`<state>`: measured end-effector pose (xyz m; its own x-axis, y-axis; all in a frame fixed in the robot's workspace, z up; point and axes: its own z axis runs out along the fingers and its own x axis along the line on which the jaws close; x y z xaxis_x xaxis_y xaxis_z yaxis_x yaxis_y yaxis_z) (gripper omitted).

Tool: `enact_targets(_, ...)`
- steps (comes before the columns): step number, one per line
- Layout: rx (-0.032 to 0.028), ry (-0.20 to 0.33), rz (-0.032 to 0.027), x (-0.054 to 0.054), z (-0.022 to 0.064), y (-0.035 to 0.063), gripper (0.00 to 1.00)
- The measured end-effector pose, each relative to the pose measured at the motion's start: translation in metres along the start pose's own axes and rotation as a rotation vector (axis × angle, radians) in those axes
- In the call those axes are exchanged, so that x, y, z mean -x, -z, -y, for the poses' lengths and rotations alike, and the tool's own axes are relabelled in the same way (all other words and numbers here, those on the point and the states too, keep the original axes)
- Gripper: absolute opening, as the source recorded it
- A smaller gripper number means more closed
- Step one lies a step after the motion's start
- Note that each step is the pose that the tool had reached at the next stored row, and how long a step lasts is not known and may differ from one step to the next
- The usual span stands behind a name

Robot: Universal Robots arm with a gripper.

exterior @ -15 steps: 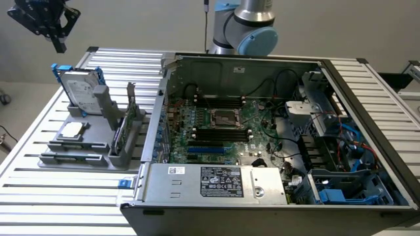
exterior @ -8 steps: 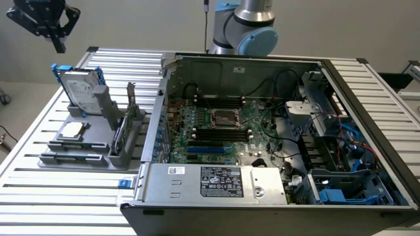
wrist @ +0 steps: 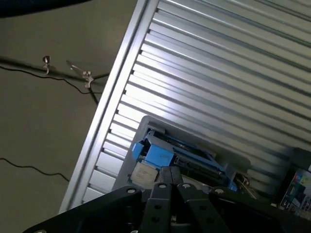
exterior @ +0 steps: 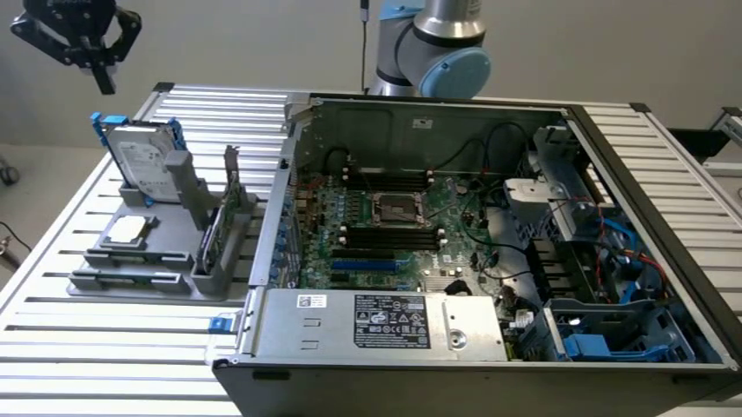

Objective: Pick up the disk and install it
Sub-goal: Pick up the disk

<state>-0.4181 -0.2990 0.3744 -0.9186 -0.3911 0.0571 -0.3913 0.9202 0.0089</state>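
Jaws pressed together on nothing, the gripper (exterior: 104,82) hangs above the grey rack (exterior: 122,280), where the disk (exterior: 145,161) stands upright at the rack's far end, and I'd worry that coming down closed like that would strike the disk's top edge and tip it over.

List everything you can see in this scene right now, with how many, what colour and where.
disk: one, silver-grey with blue frame, upright in holder, exterior view's left.
holder: one, grey, on the table.
chip: one, silver, flat on holder.
circuit card: one, dark, on edge in holder.
computer case: one, grey, open, centre.
table: one, silver, slatted.
arm: one, grey and blue, behind the case.
gripper: one, black, shut, above the disk.
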Motion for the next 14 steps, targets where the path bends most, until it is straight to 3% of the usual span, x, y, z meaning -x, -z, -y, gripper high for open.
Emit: enact_targets(14,-0.0143,0.253,-0.0021,0.0,0.0001,-0.0001,0.11)
